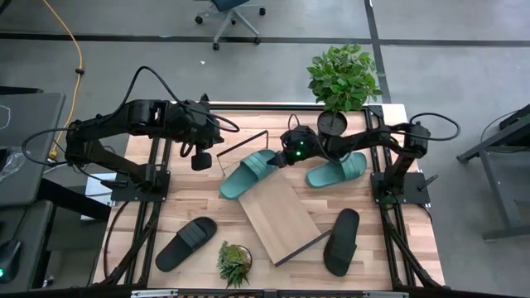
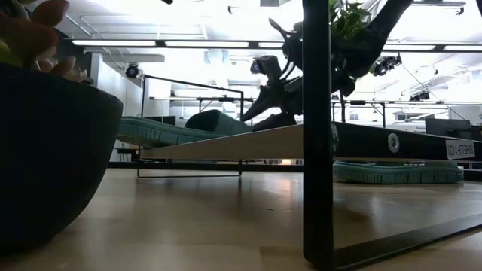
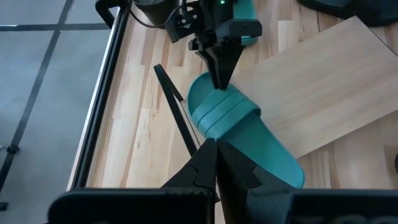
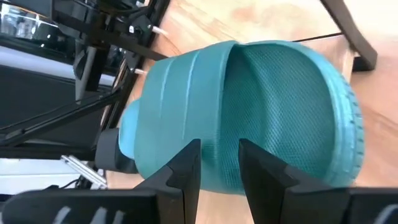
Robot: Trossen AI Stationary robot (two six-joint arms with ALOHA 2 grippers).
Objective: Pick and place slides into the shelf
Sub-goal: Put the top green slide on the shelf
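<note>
A planked light-wood tabletop (image 1: 199,199) sits on a grey floor with a wheeled office chair (image 1: 230,12) beyond it, and the smooth slanted shelf board (image 1: 277,217) on its thin black wire frame lies at the table's middle. One ribbed teal slide (image 1: 250,172) rests with its heel on the shelf's far edge, the right gripper (image 1: 285,159) just over its toe, fingers slightly apart and not clamped. The second teal slide (image 1: 337,169) lies beyond the shelf beside a potted plant (image 1: 340,79), two matte black slides (image 1: 186,242) (image 1: 341,241) flank the shelf, and the left gripper (image 1: 201,159) hangs near the shelf's far corner, fingers together.

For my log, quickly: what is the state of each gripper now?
Left gripper: shut, holding nothing.
Right gripper: slightly open, at the ribbed strap of a teal-green rubber slide, not gripping it.
</note>
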